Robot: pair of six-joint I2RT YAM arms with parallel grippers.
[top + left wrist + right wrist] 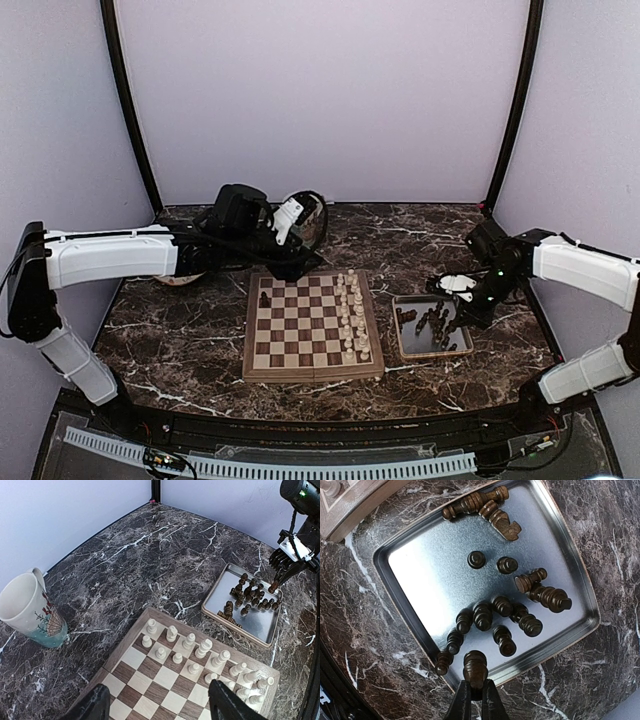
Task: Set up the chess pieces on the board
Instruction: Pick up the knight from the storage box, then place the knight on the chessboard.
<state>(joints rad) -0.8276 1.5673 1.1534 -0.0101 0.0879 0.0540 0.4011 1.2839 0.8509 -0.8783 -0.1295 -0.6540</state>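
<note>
Clamped shut in the right gripper (476,689), over the tray (435,580) rim: one of the chess pieces (475,666), long axis in line with the fingers, base pointing away toward tray. Left of tray, above the board (167,677): left gripper (157,707), spread wide, empty.

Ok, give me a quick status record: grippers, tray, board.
right gripper: shut on held piece, at the rim of the tray
left gripper: open, over the board
tray: many dark pieces, some standing, some lying
board: white chessmen in two rows along its right side; lone dark piece at far left
</note>
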